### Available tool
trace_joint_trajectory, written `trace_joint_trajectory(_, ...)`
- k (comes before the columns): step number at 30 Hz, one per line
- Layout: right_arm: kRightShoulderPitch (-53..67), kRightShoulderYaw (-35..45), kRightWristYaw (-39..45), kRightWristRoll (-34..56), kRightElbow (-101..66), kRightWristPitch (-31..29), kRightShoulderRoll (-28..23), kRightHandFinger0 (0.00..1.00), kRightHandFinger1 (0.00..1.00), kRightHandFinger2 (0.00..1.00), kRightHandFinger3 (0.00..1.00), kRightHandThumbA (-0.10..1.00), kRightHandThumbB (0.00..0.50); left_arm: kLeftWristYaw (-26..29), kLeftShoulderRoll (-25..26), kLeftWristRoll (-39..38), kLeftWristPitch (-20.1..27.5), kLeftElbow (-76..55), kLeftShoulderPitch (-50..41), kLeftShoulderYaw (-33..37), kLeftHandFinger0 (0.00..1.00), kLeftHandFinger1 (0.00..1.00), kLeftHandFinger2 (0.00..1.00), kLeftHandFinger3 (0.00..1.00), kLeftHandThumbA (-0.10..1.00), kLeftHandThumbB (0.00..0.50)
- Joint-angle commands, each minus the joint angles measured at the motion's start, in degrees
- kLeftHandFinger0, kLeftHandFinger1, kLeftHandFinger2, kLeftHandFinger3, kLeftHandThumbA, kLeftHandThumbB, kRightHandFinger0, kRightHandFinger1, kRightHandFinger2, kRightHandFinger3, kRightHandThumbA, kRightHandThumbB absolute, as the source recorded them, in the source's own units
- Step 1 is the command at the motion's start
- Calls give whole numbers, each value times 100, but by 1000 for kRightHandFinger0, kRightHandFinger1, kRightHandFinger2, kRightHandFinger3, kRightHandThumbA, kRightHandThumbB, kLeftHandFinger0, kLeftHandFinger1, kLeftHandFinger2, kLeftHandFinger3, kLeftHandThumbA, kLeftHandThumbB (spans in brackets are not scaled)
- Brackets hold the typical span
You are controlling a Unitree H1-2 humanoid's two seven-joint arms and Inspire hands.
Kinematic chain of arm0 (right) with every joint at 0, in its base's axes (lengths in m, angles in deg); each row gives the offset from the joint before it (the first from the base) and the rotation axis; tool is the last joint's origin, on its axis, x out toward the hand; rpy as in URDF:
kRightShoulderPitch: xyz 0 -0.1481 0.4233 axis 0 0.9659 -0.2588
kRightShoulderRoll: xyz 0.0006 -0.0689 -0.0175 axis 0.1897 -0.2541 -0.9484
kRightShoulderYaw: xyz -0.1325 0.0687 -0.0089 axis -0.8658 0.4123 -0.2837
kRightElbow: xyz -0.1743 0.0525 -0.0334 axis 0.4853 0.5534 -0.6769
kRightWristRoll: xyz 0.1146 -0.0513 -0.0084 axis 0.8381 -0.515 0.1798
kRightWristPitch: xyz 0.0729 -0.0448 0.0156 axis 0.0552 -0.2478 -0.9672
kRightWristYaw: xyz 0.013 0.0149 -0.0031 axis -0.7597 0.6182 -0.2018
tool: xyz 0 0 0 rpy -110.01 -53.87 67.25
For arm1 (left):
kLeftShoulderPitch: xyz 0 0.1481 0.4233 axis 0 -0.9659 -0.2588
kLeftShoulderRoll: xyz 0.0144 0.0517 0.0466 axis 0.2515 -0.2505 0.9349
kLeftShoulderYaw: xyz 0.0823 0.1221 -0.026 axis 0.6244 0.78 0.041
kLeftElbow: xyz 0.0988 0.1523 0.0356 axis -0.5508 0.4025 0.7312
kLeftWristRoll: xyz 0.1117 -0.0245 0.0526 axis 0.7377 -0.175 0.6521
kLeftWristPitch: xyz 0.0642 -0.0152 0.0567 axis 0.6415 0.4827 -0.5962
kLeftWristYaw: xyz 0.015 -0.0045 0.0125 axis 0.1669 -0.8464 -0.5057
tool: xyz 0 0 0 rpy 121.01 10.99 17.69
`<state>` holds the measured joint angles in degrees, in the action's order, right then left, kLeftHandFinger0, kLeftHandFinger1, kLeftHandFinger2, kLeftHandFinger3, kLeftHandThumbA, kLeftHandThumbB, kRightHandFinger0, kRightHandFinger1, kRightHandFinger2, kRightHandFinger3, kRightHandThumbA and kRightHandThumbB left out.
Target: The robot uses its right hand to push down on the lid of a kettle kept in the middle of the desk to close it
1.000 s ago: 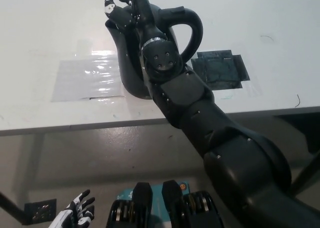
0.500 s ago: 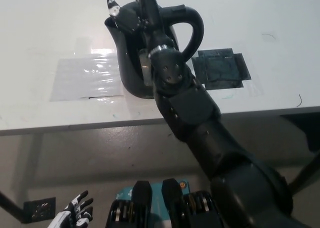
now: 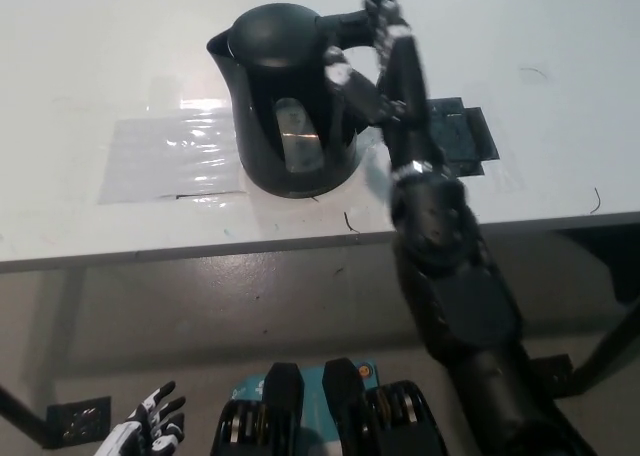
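kettle: black plastic kettle (image 3: 290,101) mid worktop (image 3: 90,66), domed lid (image 3: 275,31) looks down
right robot hand (image 3: 385,36): right of lid by handle, fingers spread, empty
left robot hand (image 3: 150,426): low near left, fingers apart

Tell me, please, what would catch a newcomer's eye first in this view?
The black electric kettle stands out first, upright in the middle of the white desk with its lid down. Next comes the robot's black right hand, blurred, raised just right of the kettle beside its handle, over a dark taped patch. The white left hand rests low at the lower left, below the desk edge, fingers apart.
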<state>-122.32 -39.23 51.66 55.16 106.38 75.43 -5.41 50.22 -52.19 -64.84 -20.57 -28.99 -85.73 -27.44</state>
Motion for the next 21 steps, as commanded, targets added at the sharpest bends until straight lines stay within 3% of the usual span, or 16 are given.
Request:
trace_joint_trajectory(1,1032,-104,1008,173,-6130,1926,-1061,1000,1000,1000,1000,420,0,-105,380,-236,-30,-250,163,-438,1000,1000,1000,1000,416,0)
trace_joint_trajectory(10,2666,-164,1085,-95,-6592,1364,-1559,1000,1000,1000,1000,384,0,-40,284,-376,59,-246,135,-611,1000,1000,1000,1000,441,0)
trace_joint_trajectory(14,3282,34,1011,-184,-6446,872,-1815,941,1000,1000,1000,337,0,5,285,-326,-16,-332,130,-646,1000,1000,1000,1000,449,0)
trace_joint_trajectory(21,4048,550,602,92,-5387,-102,-2033,974,1000,1000,1000,279,0,-37,345,-290,-72,-206,415,-758,1000,1000,1000,1000,440,0)
